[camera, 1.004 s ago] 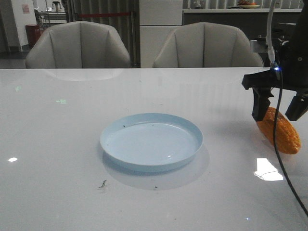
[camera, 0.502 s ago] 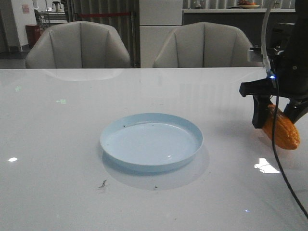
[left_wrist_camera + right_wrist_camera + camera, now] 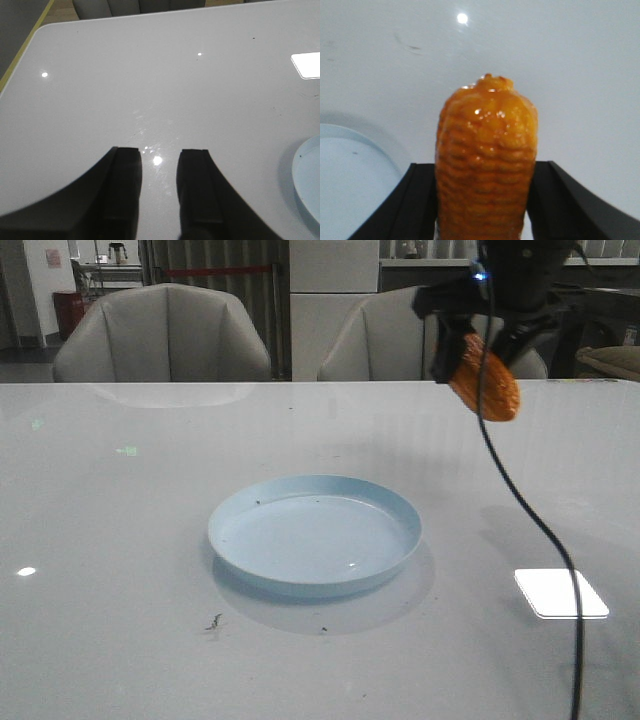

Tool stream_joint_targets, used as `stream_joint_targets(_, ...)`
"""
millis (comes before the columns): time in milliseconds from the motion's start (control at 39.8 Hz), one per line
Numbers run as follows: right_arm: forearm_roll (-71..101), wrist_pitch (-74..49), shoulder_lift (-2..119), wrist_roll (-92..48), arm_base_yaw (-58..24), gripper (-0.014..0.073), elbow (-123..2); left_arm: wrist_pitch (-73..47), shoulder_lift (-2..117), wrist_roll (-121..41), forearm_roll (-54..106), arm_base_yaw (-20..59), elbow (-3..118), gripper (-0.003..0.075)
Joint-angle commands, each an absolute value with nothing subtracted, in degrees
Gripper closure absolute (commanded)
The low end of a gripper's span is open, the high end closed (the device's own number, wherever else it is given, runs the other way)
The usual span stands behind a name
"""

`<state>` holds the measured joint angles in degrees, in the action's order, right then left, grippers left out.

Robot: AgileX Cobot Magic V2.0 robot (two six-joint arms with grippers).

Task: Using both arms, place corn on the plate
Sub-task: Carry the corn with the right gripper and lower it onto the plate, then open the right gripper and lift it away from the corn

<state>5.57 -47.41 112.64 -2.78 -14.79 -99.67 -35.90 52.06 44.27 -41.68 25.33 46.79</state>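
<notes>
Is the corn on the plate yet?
No, the right claw holds the corn in the air beyond the plate.

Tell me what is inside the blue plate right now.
The plate holds no corn, only a few dark specks. The corn hangs in the right tool, up off the table and to the plate's right. Nothing covers the plate's inside.

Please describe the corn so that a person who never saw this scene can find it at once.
Start from the pale blue plate in the middle of the white table, then look up and to the right. There the right tool holds the corn in the air. It is the only orange, bumpy thing in view.
</notes>
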Motion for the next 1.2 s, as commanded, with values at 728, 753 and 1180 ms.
stream_joint_targets(728,6.59,-50.3,120.51,-3.67,-30.78,0.0302,-102.64,-32.92,51.29,44.95,-43.68,25.17,48.38,0.0443)
stream_joint_targets(753,6.59,-49.98,120.51,-3.67,-30.78,0.0302,-102.64,-32.92,51.29,44.95,-43.68,25.17,48.38,0.0443)
stream_joint_targets(1180,6.78,-50.37,120.56,-3.67,-30.78,0.005,-102.69,-32.92,51.29,44.95,-43.68,25.17,48.38,0.0443)
